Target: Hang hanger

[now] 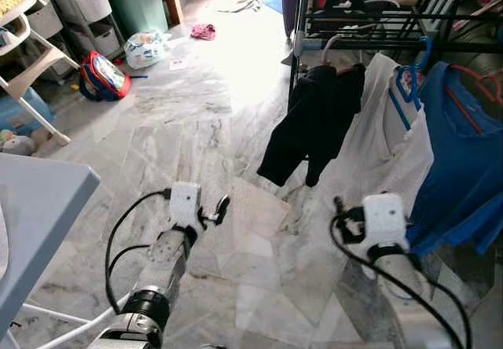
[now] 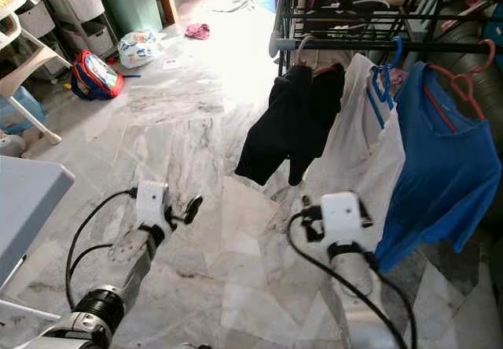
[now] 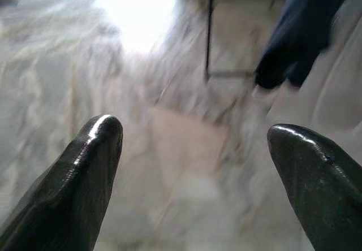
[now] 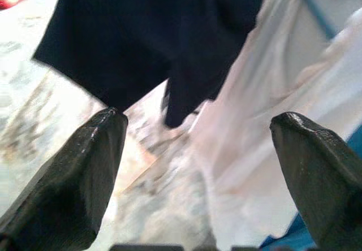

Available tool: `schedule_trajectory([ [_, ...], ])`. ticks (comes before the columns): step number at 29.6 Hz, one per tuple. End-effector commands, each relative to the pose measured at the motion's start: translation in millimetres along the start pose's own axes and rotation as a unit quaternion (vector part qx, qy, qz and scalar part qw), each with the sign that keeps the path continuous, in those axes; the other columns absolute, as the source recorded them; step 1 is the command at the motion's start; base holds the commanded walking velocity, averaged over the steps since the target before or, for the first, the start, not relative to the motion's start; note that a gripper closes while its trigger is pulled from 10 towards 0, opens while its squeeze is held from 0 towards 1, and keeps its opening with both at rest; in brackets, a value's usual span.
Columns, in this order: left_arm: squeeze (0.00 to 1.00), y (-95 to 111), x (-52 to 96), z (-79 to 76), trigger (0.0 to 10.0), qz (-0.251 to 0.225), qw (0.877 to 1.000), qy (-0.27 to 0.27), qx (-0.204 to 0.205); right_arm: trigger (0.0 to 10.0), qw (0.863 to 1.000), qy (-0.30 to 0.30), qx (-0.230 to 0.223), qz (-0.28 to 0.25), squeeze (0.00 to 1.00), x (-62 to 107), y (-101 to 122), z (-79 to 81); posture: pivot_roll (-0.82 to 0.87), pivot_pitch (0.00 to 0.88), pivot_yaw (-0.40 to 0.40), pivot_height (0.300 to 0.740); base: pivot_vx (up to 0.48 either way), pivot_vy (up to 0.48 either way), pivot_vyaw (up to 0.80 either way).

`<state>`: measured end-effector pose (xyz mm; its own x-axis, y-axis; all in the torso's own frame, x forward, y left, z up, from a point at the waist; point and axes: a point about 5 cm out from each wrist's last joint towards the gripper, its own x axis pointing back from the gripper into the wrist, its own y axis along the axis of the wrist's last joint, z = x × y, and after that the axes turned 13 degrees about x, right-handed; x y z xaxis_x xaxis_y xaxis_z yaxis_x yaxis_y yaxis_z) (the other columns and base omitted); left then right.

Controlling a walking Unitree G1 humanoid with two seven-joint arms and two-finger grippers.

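Sunlit marble floor [image 1: 196,137], shelving [image 1: 78,11] behind.

Daylight glare whitens the far floor [image 1: 236,42] (wrist views blurred).

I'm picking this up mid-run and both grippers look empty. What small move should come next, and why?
Probably step back from the rack. The black garment, white garment and blue shirt hang there, while the left gripper and right gripper are open, holding no hanger.

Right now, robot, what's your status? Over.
Left claw open, empty. Right claw open, empty, facing black garment. Garments hanging on rack. Floor ahead bare.
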<state>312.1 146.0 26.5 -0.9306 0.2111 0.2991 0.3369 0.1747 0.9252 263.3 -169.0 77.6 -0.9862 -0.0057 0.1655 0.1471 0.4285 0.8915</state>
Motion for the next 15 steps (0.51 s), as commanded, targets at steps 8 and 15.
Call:
schedule_trajectory([
  [8, 0.00, -47, 23.8, 31.6, 10.0, 0.119, 0.989, 0.078, -0.040, 10.0, 0.992, 0.056, -0.053, 0.101, 0.00, -7.3, -64, 24.7, -0.10, 0.070, 0.054, 0.740, 0.000, 0.000, 0.00],
  [15, 0.00, -68, 41.4, 51.6, 10.0, 0.183, 0.972, 0.139, -0.057, 10.0, 0.971, 0.101, -0.077, 0.205, 0.00, 2.2, -108, 41.0, -0.07, 0.035, 0.058, 0.740, 0.000, 0.000, 0.00],
])
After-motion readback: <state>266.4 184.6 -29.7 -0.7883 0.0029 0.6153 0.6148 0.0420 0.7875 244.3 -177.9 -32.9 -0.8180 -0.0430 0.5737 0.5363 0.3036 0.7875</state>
